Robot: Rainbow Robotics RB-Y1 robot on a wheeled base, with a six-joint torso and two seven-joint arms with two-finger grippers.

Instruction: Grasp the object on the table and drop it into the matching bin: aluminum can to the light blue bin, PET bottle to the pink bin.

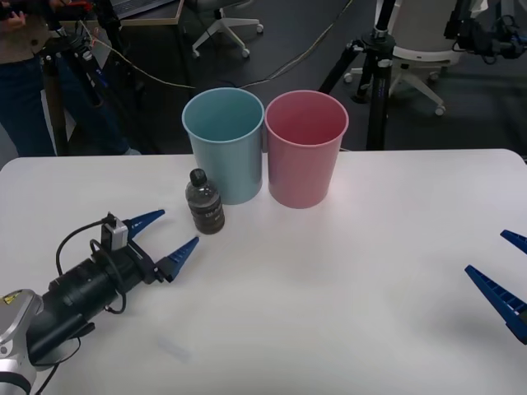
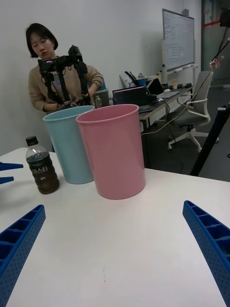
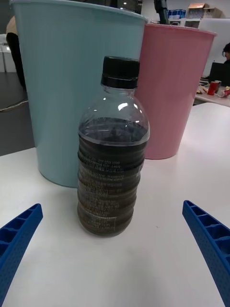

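White and bare across most of its spread, the table (image 1: 346, 288) carries the PET bottle (image 1: 204, 202) upright near its far left part, just in front of the light blue bin (image 1: 224, 144) and close against its base, though I cannot tell whether they touch. Beside that bin, rim nearly against rim, stands the pink bin (image 1: 305, 148), the bottle's proper destination. Low over the tabletop, the left gripper (image 1: 161, 234) points at the bottle with its blue fingers spread wide, nothing between them (its wrist view has the bottle centred between the tips). At the table's right edge the right gripper (image 1: 509, 276) waits, likewise spread and empty. By my reading the approach is in hand: next comes a short advance, closing on the bottle's body without knocking it over or nudging the blue bin, then a lift across to the pink rim.
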